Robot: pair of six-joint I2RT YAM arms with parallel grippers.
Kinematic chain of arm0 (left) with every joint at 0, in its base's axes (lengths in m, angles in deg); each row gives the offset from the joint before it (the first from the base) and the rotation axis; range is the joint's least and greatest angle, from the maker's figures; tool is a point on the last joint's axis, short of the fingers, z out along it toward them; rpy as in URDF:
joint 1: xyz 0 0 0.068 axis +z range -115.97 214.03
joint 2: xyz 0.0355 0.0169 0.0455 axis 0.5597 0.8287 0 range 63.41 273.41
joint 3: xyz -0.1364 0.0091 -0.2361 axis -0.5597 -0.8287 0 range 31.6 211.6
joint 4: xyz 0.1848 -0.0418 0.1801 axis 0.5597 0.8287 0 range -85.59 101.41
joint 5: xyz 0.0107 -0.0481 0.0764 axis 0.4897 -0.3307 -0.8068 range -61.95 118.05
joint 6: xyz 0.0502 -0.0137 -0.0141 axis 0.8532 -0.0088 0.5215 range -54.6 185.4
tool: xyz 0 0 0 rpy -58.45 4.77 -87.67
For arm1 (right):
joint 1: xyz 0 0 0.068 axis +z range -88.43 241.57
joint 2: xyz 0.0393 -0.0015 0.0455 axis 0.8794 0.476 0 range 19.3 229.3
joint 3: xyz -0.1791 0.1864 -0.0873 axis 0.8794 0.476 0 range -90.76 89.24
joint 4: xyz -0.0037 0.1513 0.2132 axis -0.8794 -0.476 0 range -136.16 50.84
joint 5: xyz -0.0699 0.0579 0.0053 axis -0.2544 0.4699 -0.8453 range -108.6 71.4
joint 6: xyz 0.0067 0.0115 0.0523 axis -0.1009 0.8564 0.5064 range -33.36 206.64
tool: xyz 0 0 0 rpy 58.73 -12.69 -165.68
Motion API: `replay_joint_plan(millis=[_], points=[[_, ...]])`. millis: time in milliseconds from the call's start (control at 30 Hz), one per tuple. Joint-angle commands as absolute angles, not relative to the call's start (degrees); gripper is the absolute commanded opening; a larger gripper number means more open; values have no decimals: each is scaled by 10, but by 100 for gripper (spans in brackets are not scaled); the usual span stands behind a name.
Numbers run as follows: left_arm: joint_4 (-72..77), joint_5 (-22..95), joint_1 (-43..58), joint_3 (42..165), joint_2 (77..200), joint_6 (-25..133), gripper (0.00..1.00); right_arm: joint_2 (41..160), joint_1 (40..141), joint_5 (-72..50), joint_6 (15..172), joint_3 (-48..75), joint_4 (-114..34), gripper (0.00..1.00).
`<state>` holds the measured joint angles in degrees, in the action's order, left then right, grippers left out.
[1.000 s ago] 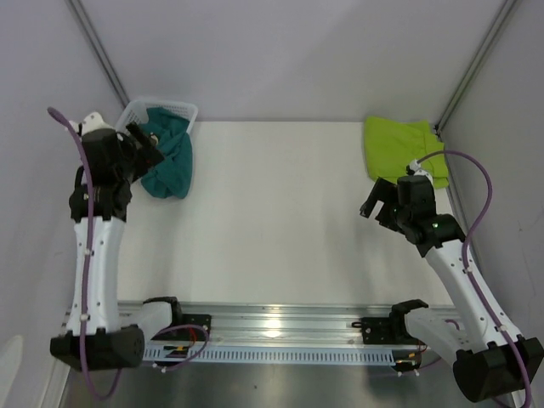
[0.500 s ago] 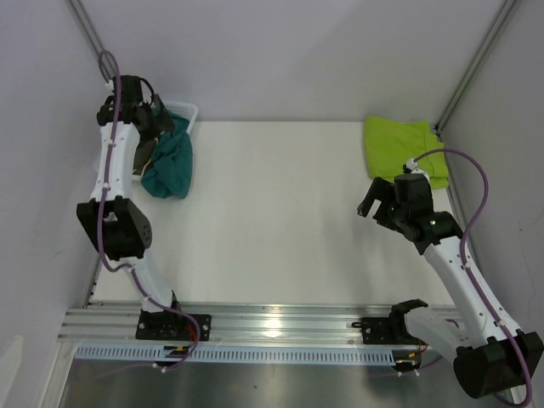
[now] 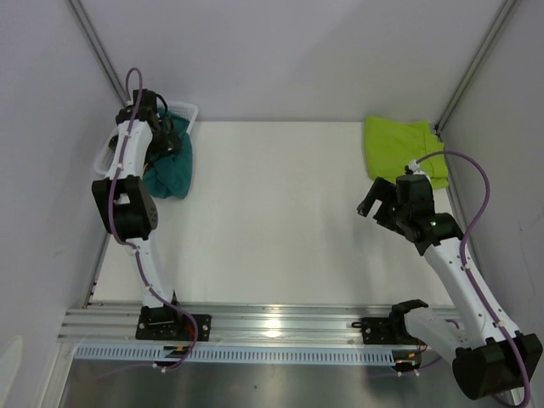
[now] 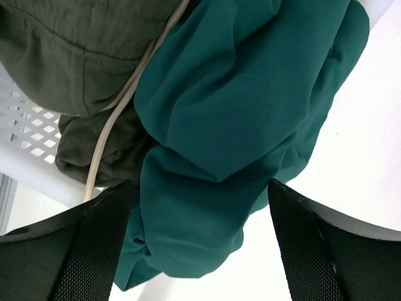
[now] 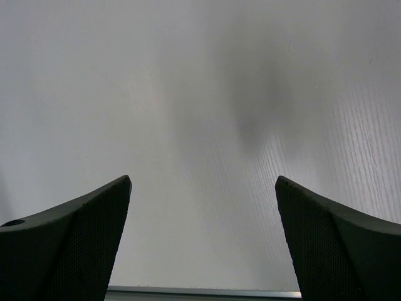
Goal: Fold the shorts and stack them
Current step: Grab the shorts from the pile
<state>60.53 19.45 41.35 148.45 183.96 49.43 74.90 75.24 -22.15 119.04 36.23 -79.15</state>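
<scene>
The teal shorts (image 3: pixel 172 167) hang out of a white basket (image 3: pixel 189 110) at the back left and spill onto the table. In the left wrist view the teal shorts (image 4: pixel 238 113) lie crumpled beside the dark olive shorts (image 4: pixel 75 50), with a cream drawstring (image 4: pixel 119 113) across them. My left gripper (image 3: pixel 172 138) is open just above the teal cloth, and in its wrist view (image 4: pixel 199 185) the jaws straddle it. The lime-green shorts (image 3: pixel 401 149) lie folded at the back right. My right gripper (image 3: pixel 375 201) is open and empty in front of them, above bare table (image 5: pixel 202 182).
The white perforated basket wall (image 4: pixel 28 128) shows under the olive cloth. Grey walls close in the table on the left, back and right. A metal rail (image 3: pixel 272 327) runs along the near edge.
My left arm has come down over the basket, bringing its gripper above the teal shorts. The right arm has not moved.
</scene>
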Motion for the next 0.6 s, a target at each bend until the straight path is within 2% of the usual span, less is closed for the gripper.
replay_joint_plan(millis=[0, 133, 167, 233, 267, 333, 367, 433, 567], points=[[586, 189, 416, 1517, 1850, 517, 89, 742, 749, -214, 1201, 366, -784, 100], [584, 203, 416, 1540, 1881, 520, 78, 737, 749, -217, 1206, 374, -787, 99], [590, 202, 416, 1554, 1887, 518, 68, 736, 749, -216, 1207, 376, -787, 99], [589, 201, 416, 1557, 1896, 516, 55, 734, 748, -216, 1209, 378, -786, 99], [579, 199, 416, 1552, 1894, 513, 38, 734, 749, -215, 1211, 379, -788, 100], [568, 203, 417, 1552, 1887, 511, 22, 734, 749, -212, 1214, 380, -786, 100], [557, 208, 416, 1556, 1885, 510, 10, 734, 749, -212, 1214, 383, -785, 99], [549, 223, 416, 1560, 1881, 511, 1, 734, 749, -212, 1217, 384, -784, 99], [546, 243, 421, 1572, 1852, 491, 0, 738, 749, -209, 1217, 385, -780, 100]])
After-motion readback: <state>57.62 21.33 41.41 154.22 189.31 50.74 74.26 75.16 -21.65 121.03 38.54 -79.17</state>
